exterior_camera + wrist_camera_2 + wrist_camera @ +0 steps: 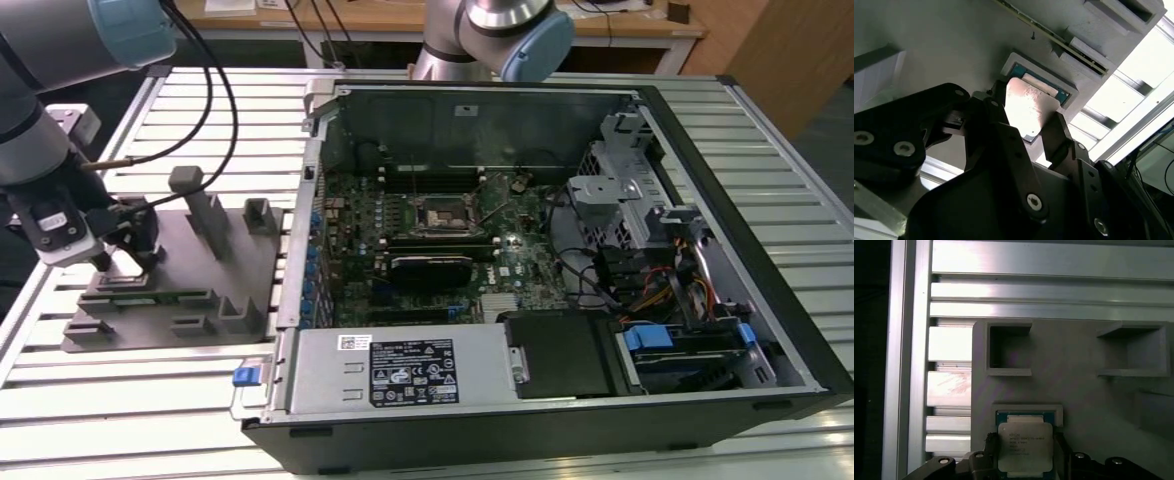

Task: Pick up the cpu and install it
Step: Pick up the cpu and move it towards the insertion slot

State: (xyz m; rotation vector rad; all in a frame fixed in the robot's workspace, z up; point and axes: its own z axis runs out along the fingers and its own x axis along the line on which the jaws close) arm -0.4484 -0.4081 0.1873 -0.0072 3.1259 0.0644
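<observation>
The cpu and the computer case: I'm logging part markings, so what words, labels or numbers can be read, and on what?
The cpu, held in the gripper: lines of dark print on its silver top, not legible.
Black label on the power supply: pale print and symbols, not legible.
White sticker beside it: not legible.
Small sticker on the computer case wall: not legible.
Nothing can be quoted.

Side edges of the cpu (1026, 107) hidden behind pincer (1029, 114) fingers (1060, 137) in the second wrist view
</observation>
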